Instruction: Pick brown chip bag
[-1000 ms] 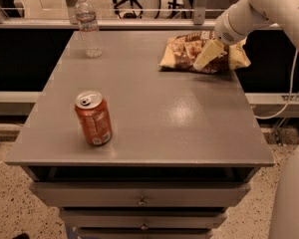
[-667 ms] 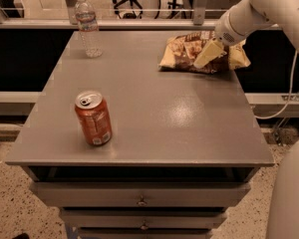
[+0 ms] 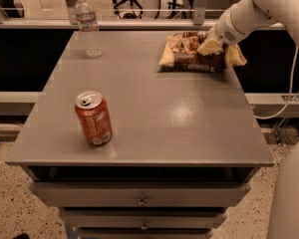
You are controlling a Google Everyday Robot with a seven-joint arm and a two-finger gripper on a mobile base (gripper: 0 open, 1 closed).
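Note:
The brown chip bag (image 3: 187, 56) lies flat at the far right of the grey table (image 3: 154, 108), dark brown in the middle with tan-yellow ends. My gripper (image 3: 210, 46) comes in from the upper right on its white arm and rests on the right part of the bag, hiding some of it. The bag's right end sticks out past the gripper near the table's right edge.
An orange soda can (image 3: 93, 118) stands near the front left. A clear water bottle (image 3: 87, 26) stands at the far left corner. Drawers (image 3: 139, 200) sit below the tabletop. A white cable (image 3: 284, 103) hangs on the right. A rail and a chair base lie behind the table.
My gripper has shifted slightly toward the back over the bag. The bag has shifted slightly; the can and the bottle have not moved.

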